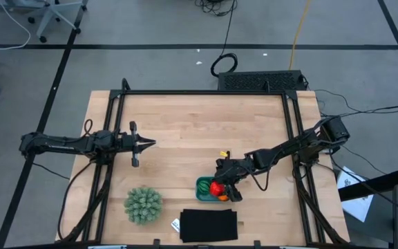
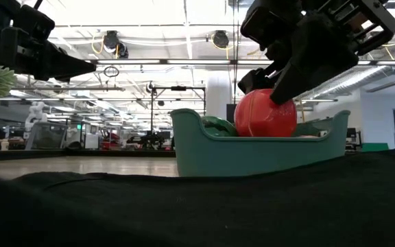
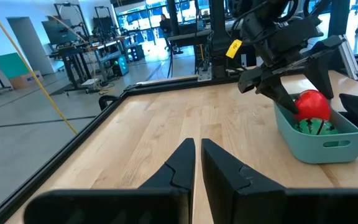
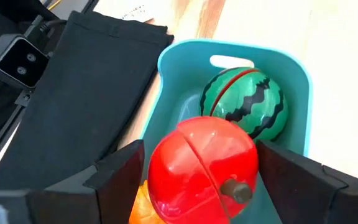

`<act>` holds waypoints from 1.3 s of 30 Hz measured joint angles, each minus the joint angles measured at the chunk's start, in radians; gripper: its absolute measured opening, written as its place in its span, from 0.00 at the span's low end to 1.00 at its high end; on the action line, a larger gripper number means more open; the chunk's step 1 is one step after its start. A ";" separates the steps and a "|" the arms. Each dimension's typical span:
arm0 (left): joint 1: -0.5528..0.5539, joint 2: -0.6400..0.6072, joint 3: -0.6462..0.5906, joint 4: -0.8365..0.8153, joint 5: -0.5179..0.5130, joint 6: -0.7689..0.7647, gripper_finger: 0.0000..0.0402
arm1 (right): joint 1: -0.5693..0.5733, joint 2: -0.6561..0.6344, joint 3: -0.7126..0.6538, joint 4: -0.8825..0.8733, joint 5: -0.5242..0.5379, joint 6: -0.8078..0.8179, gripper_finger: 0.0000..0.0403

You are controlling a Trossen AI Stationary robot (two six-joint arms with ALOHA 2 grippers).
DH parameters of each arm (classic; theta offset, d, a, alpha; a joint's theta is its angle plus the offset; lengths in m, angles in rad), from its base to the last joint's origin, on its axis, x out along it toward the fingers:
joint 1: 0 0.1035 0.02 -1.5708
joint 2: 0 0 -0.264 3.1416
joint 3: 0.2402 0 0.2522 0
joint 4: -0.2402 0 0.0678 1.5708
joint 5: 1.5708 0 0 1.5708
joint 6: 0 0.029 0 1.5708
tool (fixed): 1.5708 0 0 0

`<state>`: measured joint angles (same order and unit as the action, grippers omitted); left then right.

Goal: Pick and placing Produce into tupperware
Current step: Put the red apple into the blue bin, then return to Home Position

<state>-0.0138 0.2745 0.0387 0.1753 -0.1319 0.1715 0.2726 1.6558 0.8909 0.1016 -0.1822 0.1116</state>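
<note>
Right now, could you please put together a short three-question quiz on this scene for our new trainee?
1. True or false: the striped green ball lies inside the teal container.
2. Which gripper is at the red fruit? A) left gripper B) right gripper C) neither
3. Fill in: the spiky green plant stands beside the black ___.

Key
1. True; it sits at the container's far end in the right wrist view.
2. B; its fingers flank the fruit over the container, while the left gripper waits shut, clear of the produce.
3. Mat.

Striped ball, orange ball in tupperware.
</note>
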 joint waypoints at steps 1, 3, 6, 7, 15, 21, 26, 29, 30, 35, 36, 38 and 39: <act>0.000 0.000 0.000 0.000 0.000 0.000 0.08 | 0.000 0.000 0.000 -0.001 0.000 0.000 0.74; 0.000 0.000 0.000 0.000 0.000 0.000 0.08 | 0.000 -0.004 0.000 -0.007 0.001 -0.002 0.74; 0.000 0.000 0.000 0.000 0.000 0.000 0.08 | 0.000 -0.020 0.000 -0.004 0.002 -0.004 0.74; 0.000 0.000 0.000 0.000 0.000 0.000 0.08 | 0.000 -0.030 0.000 -0.017 0.002 -0.007 0.74; 0.000 0.000 0.000 -0.002 0.003 0.012 0.08 | 0.000 -0.137 0.000 -0.075 0.078 -0.029 0.74; -0.001 0.000 0.000 0.002 0.034 0.036 0.08 | -0.010 -0.244 0.000 -0.103 0.108 -0.054 0.74; -0.002 0.000 0.000 0.001 0.037 0.053 0.08 | -0.010 -0.300 0.000 -0.101 0.109 -0.111 0.72; -0.012 0.000 0.000 0.002 0.030 0.066 0.08 | -0.010 -0.319 0.000 -0.112 0.109 -0.139 0.67; -0.017 0.000 0.000 0.004 0.029 0.074 0.08 | -0.010 -0.325 0.000 -0.124 0.109 -0.153 0.64; -0.045 0.000 0.000 0.022 0.003 0.087 0.01 | -0.024 -0.339 -0.001 -0.168 0.107 -0.181 0.40; -0.050 0.000 0.000 0.026 -0.006 0.094 0.01 | -0.031 -0.341 -0.001 -0.175 0.108 -0.181 0.34; -0.061 0.000 0.000 0.032 -0.032 0.110 0.01 | -0.050 -0.346 -0.001 -0.187 0.108 -0.188 0.21; -0.066 0.000 0.000 0.035 -0.046 0.119 0.01 | -0.060 -0.348 -0.001 -0.187 0.108 -0.191 0.15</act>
<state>-0.0802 0.2741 0.0387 0.2107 -0.1777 0.2900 0.2129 1.3076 0.8898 -0.0853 -0.0746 -0.0791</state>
